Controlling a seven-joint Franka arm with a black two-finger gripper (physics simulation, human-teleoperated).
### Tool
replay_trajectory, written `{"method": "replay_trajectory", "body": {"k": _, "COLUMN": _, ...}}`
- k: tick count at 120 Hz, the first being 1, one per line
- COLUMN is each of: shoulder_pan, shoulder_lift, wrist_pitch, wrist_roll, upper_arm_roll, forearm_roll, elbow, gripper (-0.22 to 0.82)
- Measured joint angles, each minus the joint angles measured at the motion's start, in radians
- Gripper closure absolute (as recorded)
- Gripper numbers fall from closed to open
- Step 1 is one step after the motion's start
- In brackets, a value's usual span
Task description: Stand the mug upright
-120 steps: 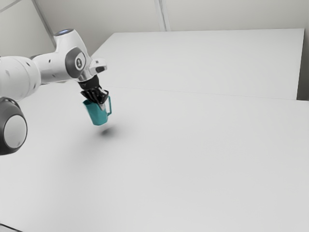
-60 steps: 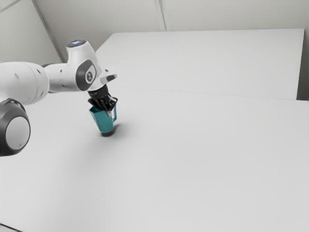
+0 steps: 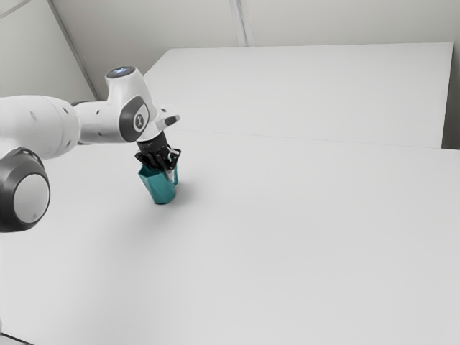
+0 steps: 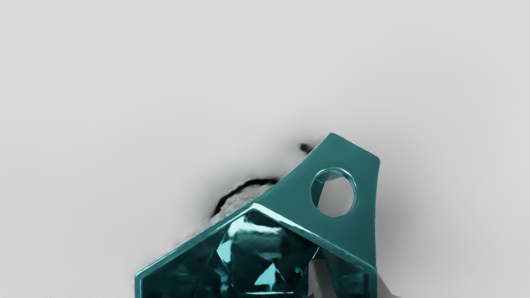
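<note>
In the exterior view the black gripper [image 3: 169, 169] is at the rim of the teal mug [image 3: 159, 188], shut on its wall. The mug has its mouth up and leans slightly; its base is at the table surface, though firm contact cannot be told. The wrist view looks into the angular mouth of the mug [image 4: 352, 231], with a round hole in its handle part. There the gripper [image 4: 352, 286] has one finger inside the mug and the other outside the same wall. The mug hides part of the outer finger.
The wide white table [image 3: 287, 237] stretches toward the exterior view's right. Behind it stands a large pale panel [image 3: 309, 90]. The arm reaches in from the exterior view's left. Dark curved marks show beside the mug in the wrist view.
My hand has come down and toward the exterior view's right with the mug in its grip. The mug's base went from above the table to its surface, and the handle turned partly out of sight.
</note>
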Motion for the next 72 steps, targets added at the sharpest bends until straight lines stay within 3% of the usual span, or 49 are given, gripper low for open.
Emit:
{"method": "replay_trajectory", "body": {"k": 15, "shoulder_pan": 0.000, "shoulder_lift": 0.001, "wrist_pitch": 0.006, "wrist_roll": -0.014, "upper_arm_roll": 0.000, "forearm_roll": -0.002, "elbow": -0.011, "gripper": 0.40}}
{"method": "replay_trajectory", "body": {"k": 29, "shoulder_pan": 0.000, "shoulder_lift": -0.003, "wrist_pitch": 0.010, "wrist_roll": -0.024, "upper_arm_roll": 0.000, "forearm_roll": -0.002, "elbow": -0.012, "gripper": 0.24}}
{"method": "replay_trajectory", "body": {"k": 47, "shoulder_pan": -0.017, "shoulder_lift": -0.043, "wrist_pitch": 0.011, "wrist_roll": -0.034, "upper_arm_roll": 0.000, "forearm_roll": -0.003, "elbow": -0.011, "gripper": 0.13}}
{"method": "replay_trajectory", "body": {"k": 72, "shoulder_pan": -0.037, "shoulder_lift": -0.177, "wrist_pitch": -0.030, "wrist_roll": -0.044, "upper_arm_roll": -0.017, "forearm_roll": -0.002, "elbow": -0.007, "gripper": 0.06}}
